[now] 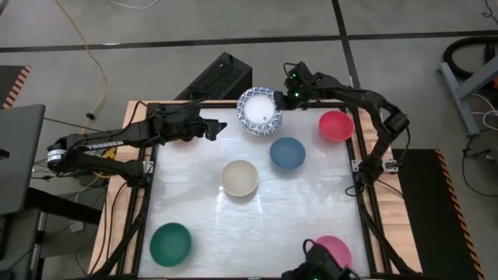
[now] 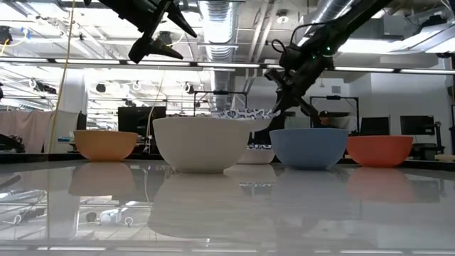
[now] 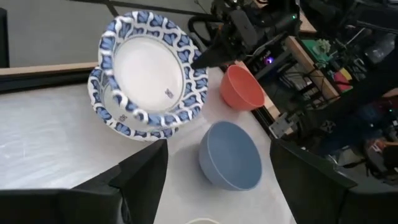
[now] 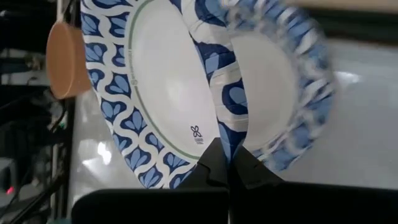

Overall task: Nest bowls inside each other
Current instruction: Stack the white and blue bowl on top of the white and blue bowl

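Two white bowls with blue patterned rims [image 1: 259, 111] are one above the other at the far middle of the table. The upper one [image 3: 146, 65] is tilted, and my right gripper [image 1: 282, 99] is shut on its rim. Left of them my left gripper [image 1: 218, 128] hovers open above the table, holding nothing. A red bowl [image 1: 336, 125], a blue bowl [image 1: 287, 153], a cream bowl [image 1: 239, 178], a teal bowl [image 1: 170, 243] and a pink bowl [image 1: 333, 250] stand apart on their bases. The low view also shows an orange bowl [image 2: 105, 144]. My right gripper pinches the upper patterned bowl's rim [image 4: 225, 134] between its two fingers, on the side toward the table's far right. The fingers slant down from the far right. The bowl is tilted, its held side raised, its opposite edge [image 3: 134, 115] clear of the patterned bowl beneath.
Bare white tabletop [image 1: 311, 202] lies in the middle and along the near side between the teal and pink bowls. A black box [image 1: 218, 78] sits just beyond the far edge. Another dark device [image 1: 315, 264] stands at the near edge beside the pink bowl.
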